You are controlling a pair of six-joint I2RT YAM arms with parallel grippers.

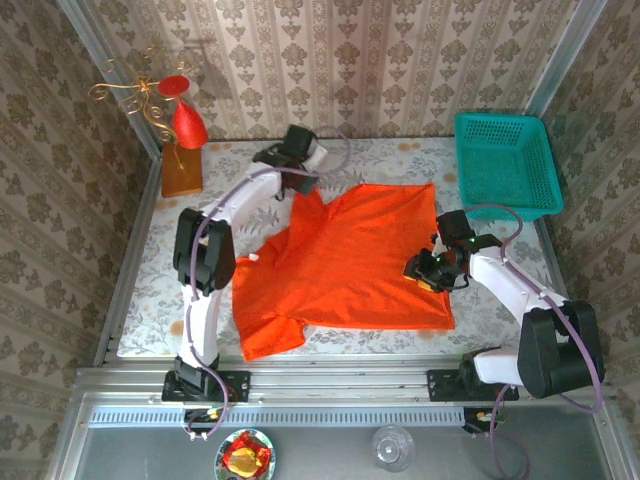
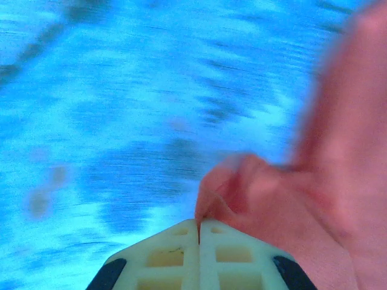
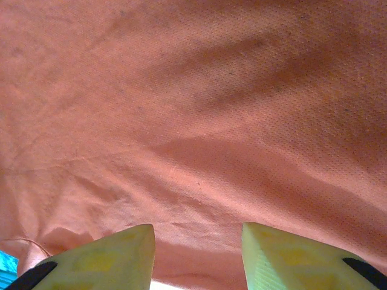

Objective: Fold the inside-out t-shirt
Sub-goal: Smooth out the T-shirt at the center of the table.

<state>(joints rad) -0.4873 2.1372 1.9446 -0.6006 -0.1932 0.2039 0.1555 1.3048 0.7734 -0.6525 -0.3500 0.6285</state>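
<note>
**Fold barely begun, one corner pinched**

Lying at the middle of the pale floral tabletop: a plain orange-red fabric t-shirt, opened out and wrinkly, with a sleeve jutting toward 7 o'clock and a peak of cloth drawn toward 11 o'clock. Gripping that peak with the left pincer, fingers pressed together on a small tuck of the fabric, as seen from the left wrist. Resting over the shirt's edge at 4 o'clock with the right pincer, fingers spread apart and cloth stretching ahead of them; no telling whether any of it is caught.

Judged as an early stage: no crease laid, no panel doubled over, nothing squared up. Left to do, by the look of it: bringing the sleeves in, doubling the body over, smoothing the wrinkles.

Standing clear of the work: a teal plastic mesh basket at 2 o'clock, a glossy red cone ornament with gold wire at 11 o'clock.

No brand, label or readable writing found on the cloth or the basket
</note>
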